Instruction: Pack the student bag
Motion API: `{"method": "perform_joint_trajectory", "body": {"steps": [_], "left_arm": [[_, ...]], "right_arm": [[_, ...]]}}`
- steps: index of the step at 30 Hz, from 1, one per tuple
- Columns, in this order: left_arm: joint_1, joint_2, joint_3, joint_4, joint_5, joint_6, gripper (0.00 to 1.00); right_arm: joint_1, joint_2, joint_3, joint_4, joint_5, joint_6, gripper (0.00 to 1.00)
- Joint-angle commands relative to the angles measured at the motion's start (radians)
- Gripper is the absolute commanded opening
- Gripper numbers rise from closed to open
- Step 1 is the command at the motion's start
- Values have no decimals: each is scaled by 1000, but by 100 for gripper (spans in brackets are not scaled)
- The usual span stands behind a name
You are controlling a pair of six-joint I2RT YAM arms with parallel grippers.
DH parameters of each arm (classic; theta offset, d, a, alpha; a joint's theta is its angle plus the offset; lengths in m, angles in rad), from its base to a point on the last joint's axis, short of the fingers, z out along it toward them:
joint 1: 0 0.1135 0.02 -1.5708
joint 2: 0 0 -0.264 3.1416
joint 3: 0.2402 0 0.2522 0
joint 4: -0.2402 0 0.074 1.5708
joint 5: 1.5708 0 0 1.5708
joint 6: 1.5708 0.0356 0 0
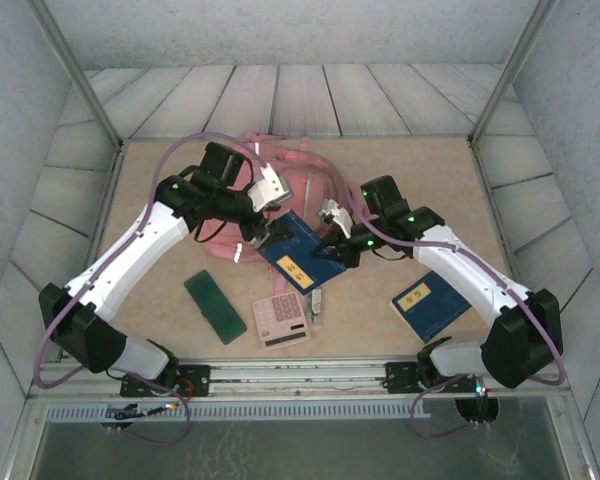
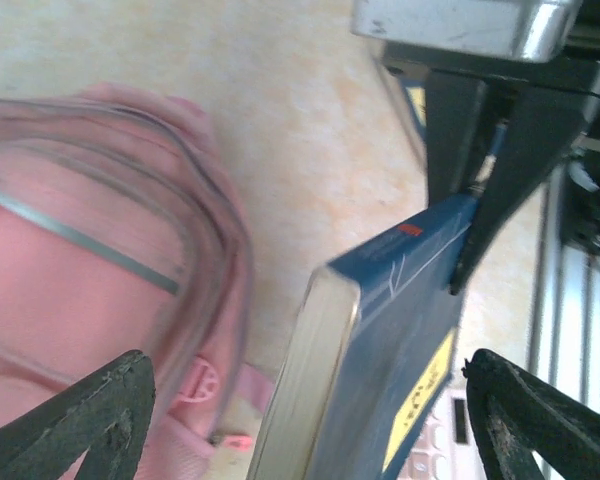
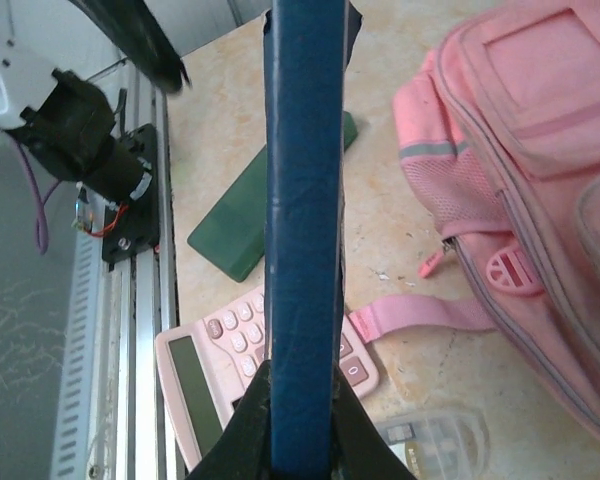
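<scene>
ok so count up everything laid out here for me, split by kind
backpack: 1
blue book: 2, the lifted one and the flat one
calculator: 1
green case: 1
small clear item: 1
total: 6

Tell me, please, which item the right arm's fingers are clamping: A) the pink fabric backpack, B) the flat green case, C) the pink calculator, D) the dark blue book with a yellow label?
D: the right fingers pinch the edge of the dark blue book.
</scene>
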Motion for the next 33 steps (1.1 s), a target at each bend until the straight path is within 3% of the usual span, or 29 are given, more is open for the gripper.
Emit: {"method": "perform_joint_trajectory", "body": {"steps": [1, 5, 10, 13, 15, 18, 21, 22, 25, 26, 28, 31, 33], "left_arm": [[5, 7, 8, -100, 135, 85, 82], [4, -2, -15, -71, 156, 98, 80], [4, 27, 25, -138, 200, 131, 65], [6, 36, 17, -143, 209, 134, 50], [5, 43, 18, -145, 200, 119, 31], [7, 51, 23, -158, 191, 112, 24], [7, 45, 18, -133, 171, 82, 6], [7, 40, 13, -113, 160, 62, 0], [16, 22, -9, -55, 147, 12, 0], [22, 12, -17, -39, 158, 0, 0], [34, -6, -34, -15, 174, -18, 0], [62, -43, -69, 42, 198, -67, 0], [89, -75, -106, 103, 227, -117, 0]], "right_arm": [[14, -23, 19, 13, -35, -96, 0], [30, -21, 20, -7, -6, -165, 0], [30, -18, 30, -10, 32, -177, 0], [29, -42, 9, 48, 70, -159, 0], [30, -56, 2, 67, 93, -154, 0], [28, -80, -7, 95, 109, -145, 0], [28, -100, -22, 128, 135, -127, 2], [27, -105, -26, 138, 148, -116, 5], [26, -116, -37, 165, 193, -71, 16], [26, -120, -42, 171, 207, -56, 26], [25, -128, -51, 181, 236, -30, 35], [18, -145, -49, 203, 344, 67, 64], [2, -160, -45, 196, 318, 84, 72]]}}
